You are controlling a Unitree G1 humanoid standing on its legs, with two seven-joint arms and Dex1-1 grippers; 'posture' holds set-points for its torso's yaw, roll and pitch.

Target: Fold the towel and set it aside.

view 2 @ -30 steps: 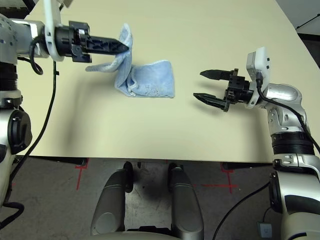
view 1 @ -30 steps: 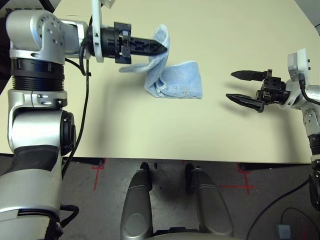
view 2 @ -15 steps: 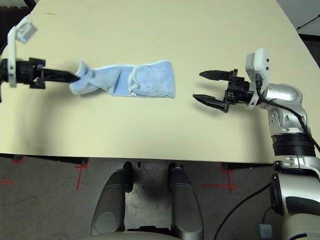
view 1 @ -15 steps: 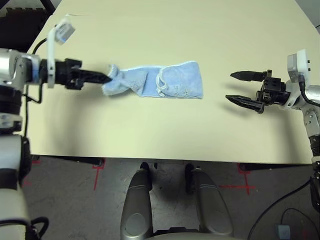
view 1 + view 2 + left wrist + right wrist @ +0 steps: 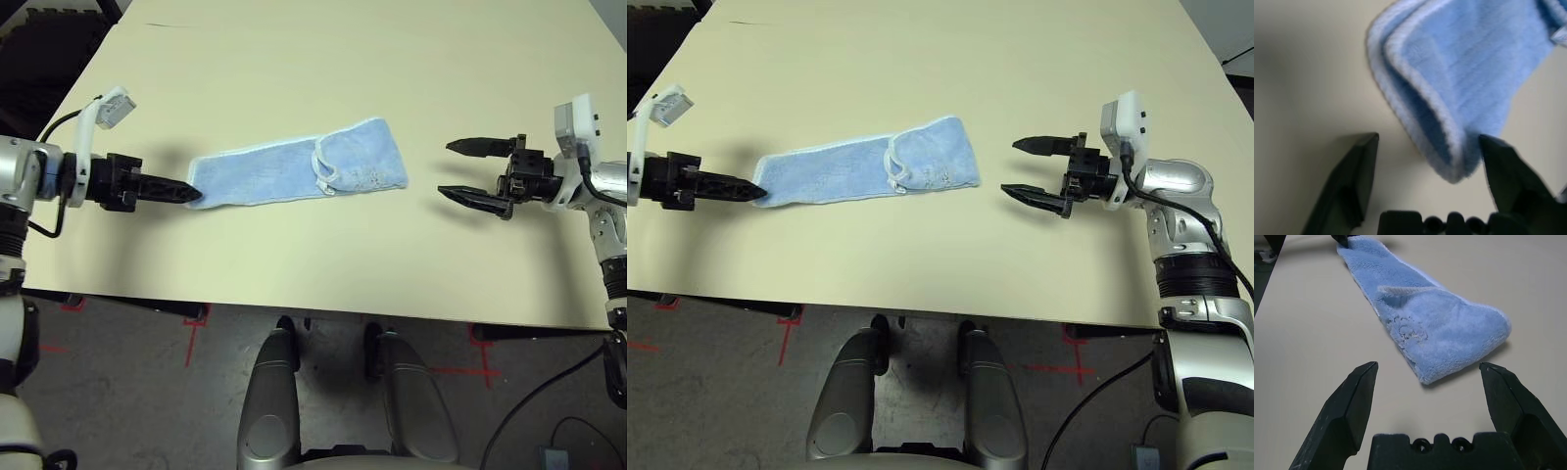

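No bins or trays here, just the towel (image 5: 294,172) lying flat on the beige counter (image 5: 323,264), left of the middle. It's stretched into a long narrow strip running across the counter from left to right, with the right end angled slightly toward the far edge. The right end is doubled over on itself, and you can see the white edging (image 5: 321,168) curving across where the fold sits. In the right wrist view there's faint embroidery (image 5: 1408,330) on that folded bit, too fuzzy to read.

The left pincer (image 5: 186,193) sits right at the strip's left end, pointing along it. From the head views its fingers look like one dark spike, so hard to judge there, but the left wrist view shows them spread wide with the towel's rounded end (image 5: 1449,152) in the gap, and it doesn't look clamped. One finger (image 5: 1508,171) is just beside the cloth, maybe brushing it.

The right pincer (image 5: 468,169) hangs well off the towel's right end, wide open, holding nothing, aimed toward it.
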